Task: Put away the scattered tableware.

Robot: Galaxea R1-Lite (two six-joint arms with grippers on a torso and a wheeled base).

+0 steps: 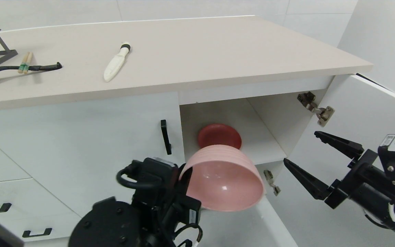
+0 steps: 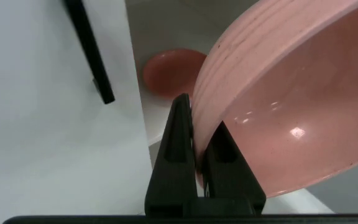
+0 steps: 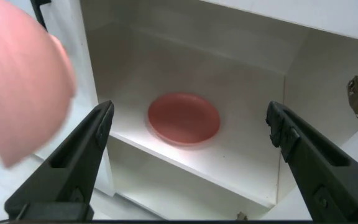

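Head view: the pink bowl (image 1: 225, 178) is held before the cabinet (image 1: 273, 116), its rim clamped in the left gripper (image 1: 183, 173); the right gripper (image 1: 300, 147), at 3 o'clock, is spread empty. By judgement, the rim-only pinch could be slipped, or the red plate (image 1: 219, 135) at 12 o'clock struck. The bowl's mouth is tipped toward 5 o'clock; being round, no long axis is shown.

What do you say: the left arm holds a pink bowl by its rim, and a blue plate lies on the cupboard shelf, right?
Not quite: the plate on the cupboard shelf is red, not blue, as the right wrist view shows. The pink bowl is held by its rim.
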